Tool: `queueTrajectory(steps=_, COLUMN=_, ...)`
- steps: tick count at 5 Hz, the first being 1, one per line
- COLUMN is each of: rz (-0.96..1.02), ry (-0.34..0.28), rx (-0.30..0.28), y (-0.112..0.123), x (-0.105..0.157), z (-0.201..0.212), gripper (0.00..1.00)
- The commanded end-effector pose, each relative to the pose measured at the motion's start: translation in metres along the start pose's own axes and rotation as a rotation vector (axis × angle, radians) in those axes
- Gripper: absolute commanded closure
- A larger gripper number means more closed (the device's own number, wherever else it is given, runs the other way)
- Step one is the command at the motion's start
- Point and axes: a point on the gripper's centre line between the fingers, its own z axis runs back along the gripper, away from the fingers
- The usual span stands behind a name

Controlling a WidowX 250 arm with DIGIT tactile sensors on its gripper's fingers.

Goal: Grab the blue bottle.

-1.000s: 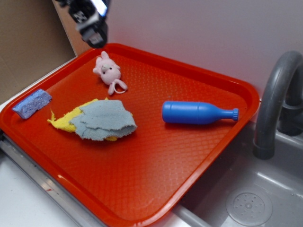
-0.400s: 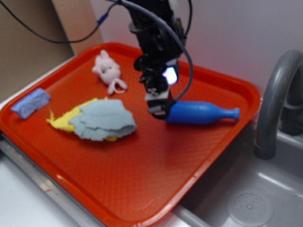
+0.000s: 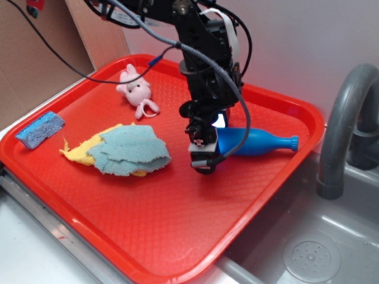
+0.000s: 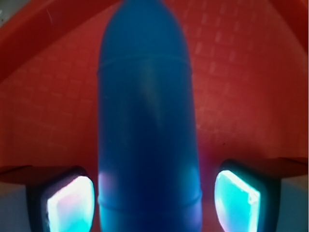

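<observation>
The blue bottle (image 3: 254,142) lies on its side on the red tray (image 3: 177,225), with its cap pointing right toward the faucet. My gripper (image 3: 204,155) is down at the bottle's wide base end, and the arm hides that end in the exterior view. In the wrist view the blue bottle (image 4: 145,121) fills the middle, running away from the camera. My gripper (image 4: 153,203) straddles it, one lit pad on each side. A strip of red tray shows between the bottle and the right pad, and a thinner gap shows on the left. The jaws stand open around the bottle.
A pink plush toy (image 3: 135,89) sits at the tray's back left. A grey cloth (image 3: 130,151) lies over a yellow cloth (image 3: 80,152) left of my gripper. A blue-purple sponge (image 3: 40,129) rests on the tray's left rim. A grey faucet (image 3: 340,130) and sink (image 3: 308,248) are on the right.
The arm came from the upper left to the tray's middle and came down over the bottle's base end. The bottle has stayed where it lay.
</observation>
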Motion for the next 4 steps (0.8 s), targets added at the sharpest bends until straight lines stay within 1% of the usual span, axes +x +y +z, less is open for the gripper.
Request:
queueTrajectory(steps=1, rz=-0.041, ry=-0.067, rx=0.058, y=-0.032, x=0.012, z=0.017, gripper=1.00)
queueTrajectory(steps=2, rz=-0.028, ry=-0.080, rx=0.056, y=-0.035, x=0.012, z=0.012, gripper=1.00)
queueTrajectory(steps=3, rz=0.006, ry=-0.066, rx=0.031, y=-0.032, x=0.010, z=0.012, gripper=1.00)
queueTrajectory(steps=4, rz=0.265, ry=-0.072, rx=-0.028, y=-0.008, x=-0.019, z=0.052, gripper=1.00)
